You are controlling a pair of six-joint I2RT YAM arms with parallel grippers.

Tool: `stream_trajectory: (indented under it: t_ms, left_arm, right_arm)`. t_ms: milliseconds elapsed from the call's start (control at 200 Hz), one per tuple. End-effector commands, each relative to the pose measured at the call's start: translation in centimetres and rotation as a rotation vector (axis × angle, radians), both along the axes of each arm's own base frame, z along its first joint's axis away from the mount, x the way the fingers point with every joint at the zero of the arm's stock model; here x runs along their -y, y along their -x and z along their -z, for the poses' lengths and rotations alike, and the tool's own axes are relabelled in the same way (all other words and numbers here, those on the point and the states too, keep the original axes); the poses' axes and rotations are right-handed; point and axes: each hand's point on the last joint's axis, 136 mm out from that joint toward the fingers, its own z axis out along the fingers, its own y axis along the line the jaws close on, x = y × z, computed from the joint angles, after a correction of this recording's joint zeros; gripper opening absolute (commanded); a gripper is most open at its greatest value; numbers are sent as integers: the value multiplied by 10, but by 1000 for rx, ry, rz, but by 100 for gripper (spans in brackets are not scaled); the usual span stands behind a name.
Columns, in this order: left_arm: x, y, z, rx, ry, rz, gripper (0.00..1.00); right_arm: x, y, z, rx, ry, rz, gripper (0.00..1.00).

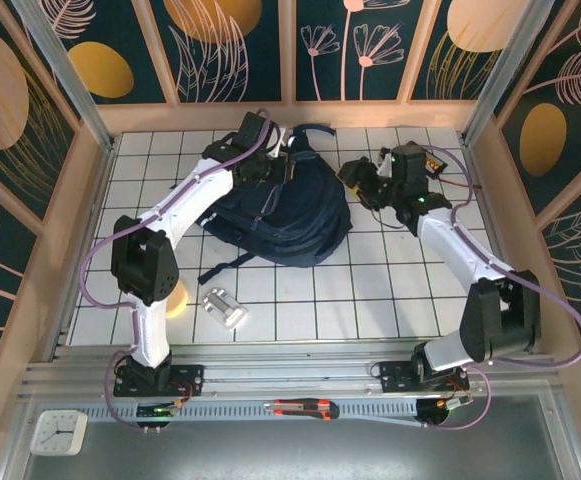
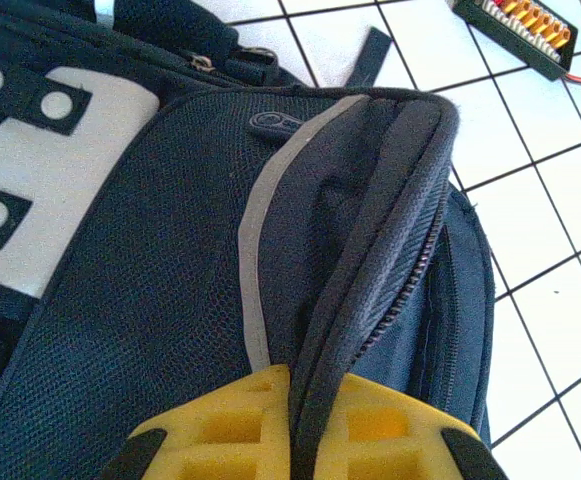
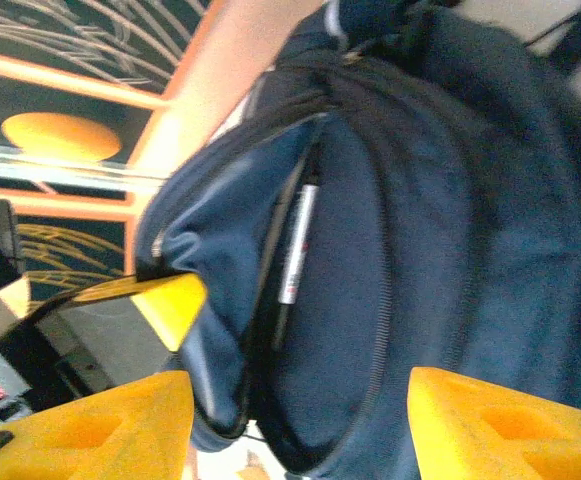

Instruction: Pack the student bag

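Lying far-centre on the desk (image 1: 370, 290), the student bag (image 1: 290, 215) is sagging soft and floppy — the left tool (image 2: 295, 430) is pinching its zipper rim (image 2: 400, 250), likely the firmest handhold — while the right tool (image 3: 300, 420) is hovering open, empty.

Setting: was a robotics lab cell.
Table (image 1: 370, 290): white, gridded.
Around table: aluminium posts (image 1: 60, 70) and leaf-print panels (image 1: 230, 40) stood.
Table's near edge: slotted rail (image 1: 290, 375) carried two robot arms (image 1: 150, 265).

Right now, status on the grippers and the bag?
Left gripper shut on student bag zipper edge. Right gripper open, empty, facing the open pocket. Pen-like item inside the pocket; nothing else in the way.
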Motion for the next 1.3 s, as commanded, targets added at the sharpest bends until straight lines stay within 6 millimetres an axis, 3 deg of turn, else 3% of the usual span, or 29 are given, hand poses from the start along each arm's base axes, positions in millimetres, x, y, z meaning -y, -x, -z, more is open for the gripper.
stream_trajectory:
  t_ms: [0, 240, 320, 350, 395, 535, 686, 786, 816, 841, 1056, 1176, 1296]
  left_arm:
    - [19, -8, -30, 55, 109, 14, 2]
    - [21, -4, -31, 30, 129, 10, 35]
    - [19, -3, -33, 31, 132, 3, 58]
    - [18, -1, -35, 34, 133, 1, 71]
    - [16, 0, -37, 38, 131, -3, 79]
    - [4, 8, -47, 62, 122, -35, 79]
    - [-23, 22, -49, 40, 114, -128, 80]
    - [-46, 31, -39, -31, 155, -213, 79]
    - [-53, 34, -25, -69, 165, -240, 79]
    - [-59, 38, -30, -75, 197, -257, 78]
    - [-94, 53, 11, -219, 428, -368, 74]
    - [-103, 57, 28, -252, 492, -384, 73]
    - [-100, 55, 36, -261, 519, -364, 72]
  right_arm:
    - [17, 14, 21, -41, 73, 19, 59]
    - [21, 13, 25, -38, 102, 6, 60]
    - [20, 12, 28, -47, 103, -1, 60]
    - [19, 12, 28, -45, 101, -6, 60]
    - [18, 11, 30, -53, 98, -10, 60]
    - [13, 8, 31, -57, 87, -26, 60]
    - [9, 9, 33, -60, 92, -42, 60]
    - [4, 12, 35, -62, 100, -57, 60]
    - [3, 13, 36, -64, 104, -61, 60]
    - [1, 14, 36, -63, 106, -64, 60]
    - [-7, 22, 35, -54, 154, -97, 60]
    - [-10, 27, 32, -29, 209, -115, 60]
    - [-11, 32, 30, -22, 236, -124, 60]
